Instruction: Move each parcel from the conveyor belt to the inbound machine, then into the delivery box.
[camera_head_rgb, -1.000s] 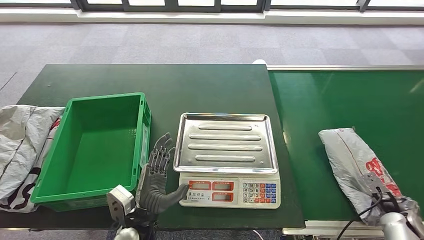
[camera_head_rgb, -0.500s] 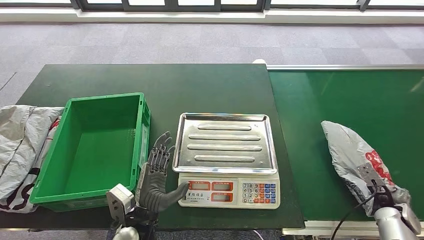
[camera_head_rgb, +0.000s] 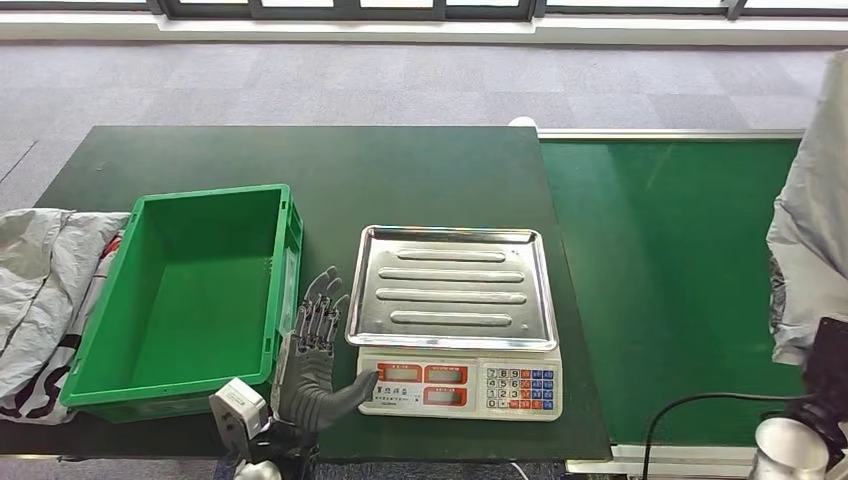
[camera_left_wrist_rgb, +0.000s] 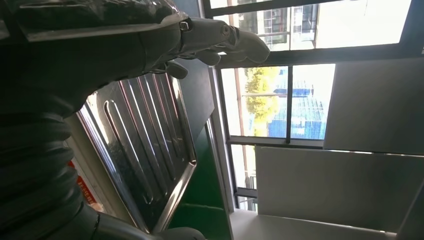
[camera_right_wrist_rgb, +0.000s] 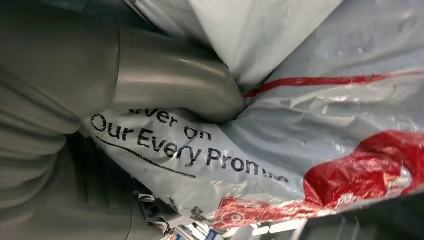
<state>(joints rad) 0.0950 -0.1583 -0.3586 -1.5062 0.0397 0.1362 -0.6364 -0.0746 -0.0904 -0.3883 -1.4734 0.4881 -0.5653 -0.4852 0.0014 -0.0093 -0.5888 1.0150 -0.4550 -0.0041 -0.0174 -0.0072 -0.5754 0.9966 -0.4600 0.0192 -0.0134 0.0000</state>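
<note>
Grey plastic parcel (camera_head_rgb: 812, 215) is up off the conveyor belt (camera_head_rgb: 670, 270) at the far right, my right hand (camera_right_wrist_rgb: 165, 90) clamped on it, thumb dug into the bag. Left hand (camera_head_rgb: 312, 355) empty, fingers spread, resting between green delivery box (camera_head_rgb: 190, 290) and scale (camera_head_rgb: 455, 320). Another parcel (camera_head_rgb: 40, 290) lies left of the box.

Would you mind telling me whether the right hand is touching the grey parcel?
Touching. In the right wrist view, the right hand's thick grey thumb presses into the grey parcel, denting its wrapping.
</note>
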